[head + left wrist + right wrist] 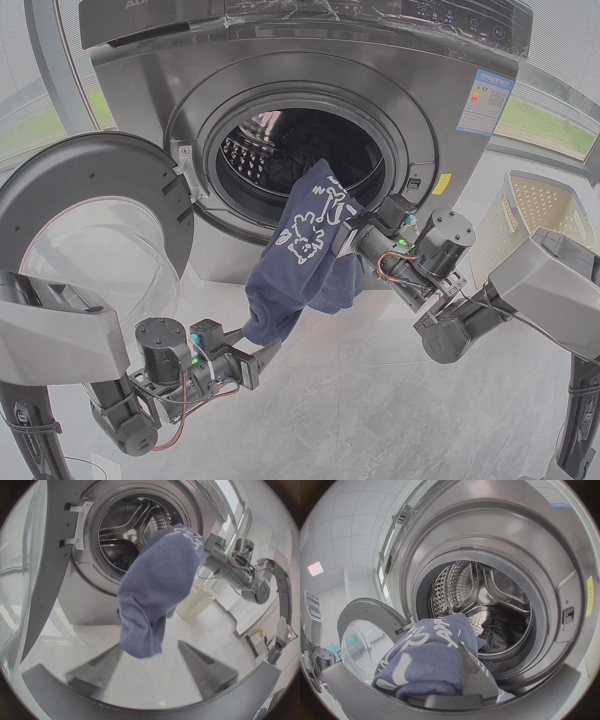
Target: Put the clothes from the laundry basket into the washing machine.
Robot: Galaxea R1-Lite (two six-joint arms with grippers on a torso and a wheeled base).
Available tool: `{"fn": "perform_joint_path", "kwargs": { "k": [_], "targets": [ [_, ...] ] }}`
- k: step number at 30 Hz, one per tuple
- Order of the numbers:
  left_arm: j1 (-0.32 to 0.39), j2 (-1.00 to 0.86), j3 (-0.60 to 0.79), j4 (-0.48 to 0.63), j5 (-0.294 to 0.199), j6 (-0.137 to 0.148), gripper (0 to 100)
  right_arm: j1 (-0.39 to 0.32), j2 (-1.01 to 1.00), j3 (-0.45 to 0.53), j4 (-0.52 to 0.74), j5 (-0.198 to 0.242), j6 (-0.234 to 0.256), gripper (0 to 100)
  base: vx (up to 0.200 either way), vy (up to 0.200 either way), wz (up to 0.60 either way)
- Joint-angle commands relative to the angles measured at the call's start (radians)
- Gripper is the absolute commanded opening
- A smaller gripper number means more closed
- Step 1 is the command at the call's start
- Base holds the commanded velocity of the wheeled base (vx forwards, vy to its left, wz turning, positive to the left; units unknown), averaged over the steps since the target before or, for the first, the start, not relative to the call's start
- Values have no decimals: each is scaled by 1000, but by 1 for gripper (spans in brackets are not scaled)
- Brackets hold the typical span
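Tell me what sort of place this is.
Likely a laundry area: a front-loading washer with its door open, a cream basket beside it, and a navy garment held by the right hand at the drum mouth.

the navy garment [300, 262] hides fingertips of the right hand [337, 228], whose arm [550, 281] covers part of the laundry basket [544, 200].
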Motion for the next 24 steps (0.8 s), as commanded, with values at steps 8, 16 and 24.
{"fn": "perform_joint_path", "kwargs": {
  "k": [8,16,24],
  "targets": [
    [-37,-85,113,-2,-68,5,100,1,32,-55,22,-14,0,0,0,0,0],
    [-10,-142,-28,0,-102,2,100,31,43,-46,22,-26,0,0,0,0,0],
    [-10,-28,-184,0,-114,5,100,47,43,-46,22,-27,0,0,0,0,0]
  ]
}}
